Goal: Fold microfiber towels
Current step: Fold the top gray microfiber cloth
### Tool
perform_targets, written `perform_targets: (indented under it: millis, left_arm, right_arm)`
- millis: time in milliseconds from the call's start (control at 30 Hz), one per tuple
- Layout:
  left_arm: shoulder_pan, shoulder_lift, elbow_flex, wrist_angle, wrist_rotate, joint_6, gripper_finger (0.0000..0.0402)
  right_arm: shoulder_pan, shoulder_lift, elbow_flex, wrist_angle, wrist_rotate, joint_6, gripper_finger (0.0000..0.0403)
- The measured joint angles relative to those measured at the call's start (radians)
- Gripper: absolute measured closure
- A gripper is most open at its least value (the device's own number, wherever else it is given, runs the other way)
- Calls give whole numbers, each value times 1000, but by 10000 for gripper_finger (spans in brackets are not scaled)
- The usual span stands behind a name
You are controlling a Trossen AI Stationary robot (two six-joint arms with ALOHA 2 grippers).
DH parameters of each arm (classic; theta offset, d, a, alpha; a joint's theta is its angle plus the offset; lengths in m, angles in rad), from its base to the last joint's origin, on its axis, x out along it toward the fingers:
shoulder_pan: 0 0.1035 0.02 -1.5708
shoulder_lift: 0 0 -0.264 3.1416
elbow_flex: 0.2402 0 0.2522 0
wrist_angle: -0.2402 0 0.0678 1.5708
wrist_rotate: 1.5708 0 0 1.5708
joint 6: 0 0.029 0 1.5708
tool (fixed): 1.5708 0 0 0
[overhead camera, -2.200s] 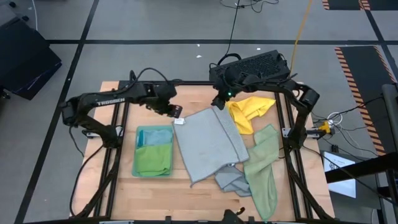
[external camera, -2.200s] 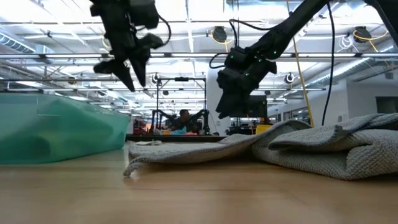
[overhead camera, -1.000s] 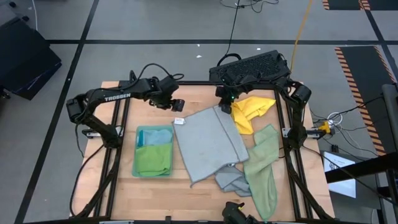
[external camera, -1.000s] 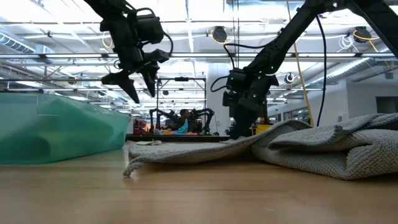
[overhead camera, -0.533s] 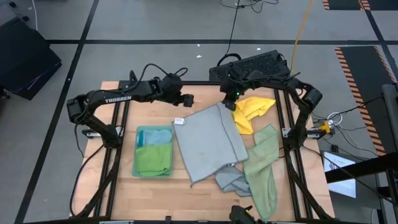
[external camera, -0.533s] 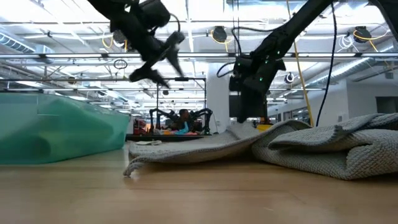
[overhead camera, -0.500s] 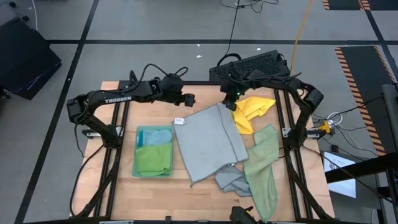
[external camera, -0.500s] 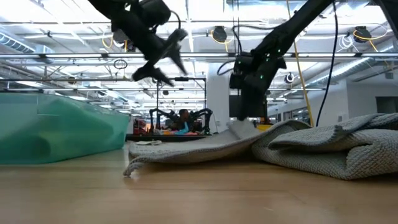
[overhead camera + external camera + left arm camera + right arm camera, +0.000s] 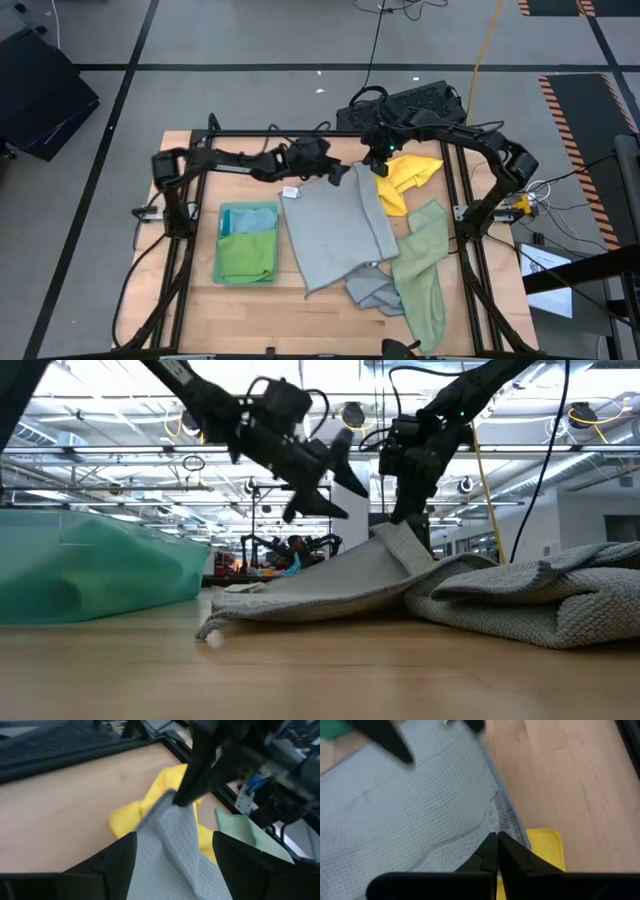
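The right end effector (image 9: pixel 371 170) had its fingers pressed together, pinching the far corner of the grey towel (image 9: pixel 335 232) and lifting it a bit off the worktop (image 9: pixel 250 178), upper middle of the high view. The left end effector (image 9: pixel 337 174) sat right beside it with fingers spread, holding nothing. A small white tag (image 9: pixel 290 191) showed at the towel's other far corner, but the writing on it couldn't be read. A yellow towel (image 9: pixel 403 176) lay crumpled just right of the pinch, with a sage green towel (image 9: pixel 423 265) below it. The folded stack (image 9: pixel 247 243) of teal, blue and bright green sat left of center.
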Motion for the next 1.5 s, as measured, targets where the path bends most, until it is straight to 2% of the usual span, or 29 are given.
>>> perform_targets:
  millis: [133, 267, 600, 933, 1133, 1333, 1500]
  left_arm:
    - [-9, 86, -1, 158, 15, 7, 135]
    - [-5, 140, 1, 284, 9, 16, 151]
    - [2, 169, 1, 279, 5, 19, 209]
    - [27, 183, 1, 330, -5, 22, 250]
    - [38, 211, 1, 378, 35, 22, 299]
    - [37, 210, 1, 381, 68, 12, 384]
    - [39, 210, 1, 389, 77, -59, 390]
  right_arm:
    - [3, -6, 0, -7, 1, 6, 402]
    - [5, -7, 0, -4, 1, 7, 402]
    - [5, -7, 0, 5, 2, -3, 403]
    - [6, -6, 0, 13, 2, -8, 403]
    - [6, -6, 0, 13, 2, -8, 403]
    - [6, -6, 0, 13, 2, -7, 403]
    - [6, -6, 0, 13, 6, 18, 383]
